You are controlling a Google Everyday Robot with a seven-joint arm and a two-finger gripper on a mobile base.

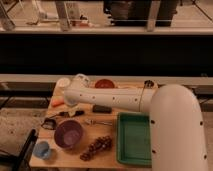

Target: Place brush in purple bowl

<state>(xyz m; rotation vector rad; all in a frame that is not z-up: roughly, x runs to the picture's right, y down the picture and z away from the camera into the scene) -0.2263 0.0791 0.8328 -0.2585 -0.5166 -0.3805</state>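
Observation:
The brush [62, 116] lies flat on the wooden table [67, 160] at its left side, black handle pointing right and dark squarish head at the left end. Just in front of it stands the purple bowl [68, 133], upright with nothing showing inside it. My white arm [115, 97] reaches from the right across the back of the table, and its rounded end hangs above the brush. The gripper sits at that far end, hidden behind the arm's housing. Nothing is lifted off the table.
A green tray [134, 139] fills the right front. A black block [101, 108] and a thin silvery utensil [100, 121] lie mid-table, dark grapes [97, 146] in front. A light-blue cup [42, 149] stands front left, an orange-brown bowl [104, 83] and white cup [62, 82] at the back.

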